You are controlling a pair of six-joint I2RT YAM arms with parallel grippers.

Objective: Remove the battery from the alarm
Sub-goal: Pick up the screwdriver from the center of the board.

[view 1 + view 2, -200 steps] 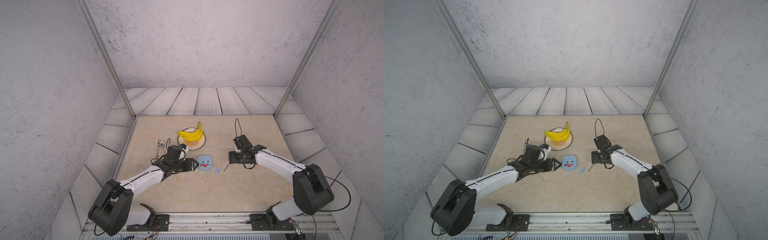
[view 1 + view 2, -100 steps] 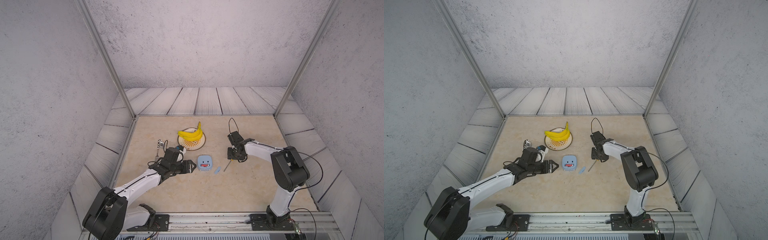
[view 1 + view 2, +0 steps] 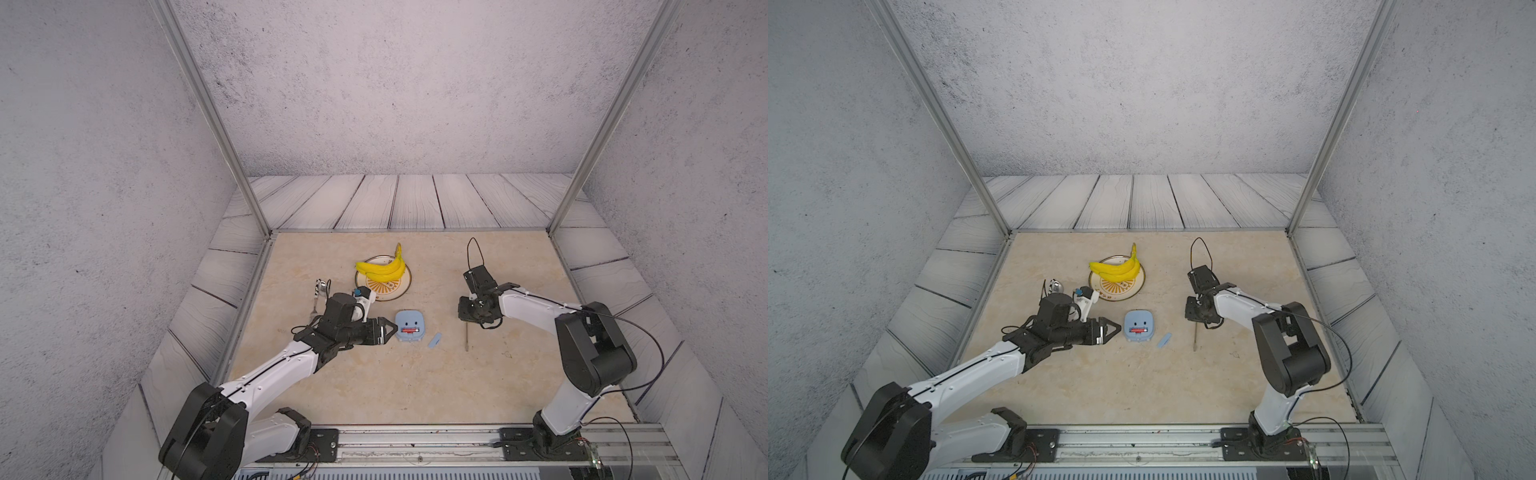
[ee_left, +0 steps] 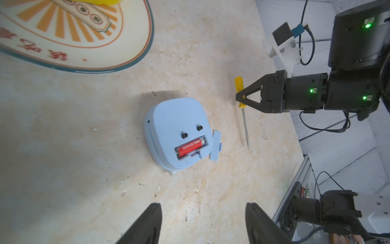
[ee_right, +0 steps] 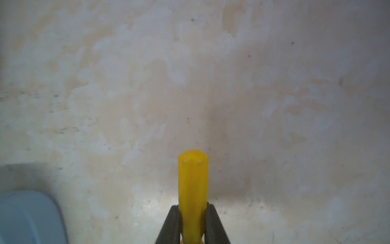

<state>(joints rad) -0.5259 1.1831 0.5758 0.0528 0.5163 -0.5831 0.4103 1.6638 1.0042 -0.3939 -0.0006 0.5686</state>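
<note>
Battery, both top views: the red battery (image 3: 409,331) lay in the open slot on the back of the alarm (image 3: 410,321), which lay face down mid-bench (image 3: 374,386).
Left claw, both top views: the left claw (image 3: 391,330) reached toward the alarm, its tips just short of it.
Right claw, both top views: the right claw (image 3: 1196,316) pointed down at the handle end of the screwdriver (image 3: 1195,337), whose shaft lay on the bench.
Surroundings, both top views: a small blue cover (image 3: 434,340) lay between alarm and screwdriver; a plate (image 3: 405,286) of bananas (image 3: 382,268) sat behind the alarm.
Left wrist view: the battery (image 4: 191,147) filled its slot below two dark knobs on the alarm (image 4: 177,120), with the cover (image 4: 215,147) just beside it. The left claw (image 4: 202,224) was released, spread wide with nothing between.
Right wrist view: the right claw (image 5: 192,211) was clenched on the screwdriver's yellow handle (image 5: 193,175), pressing both sides; a blurred alarm corner (image 5: 27,215) showed nearby.
</note>
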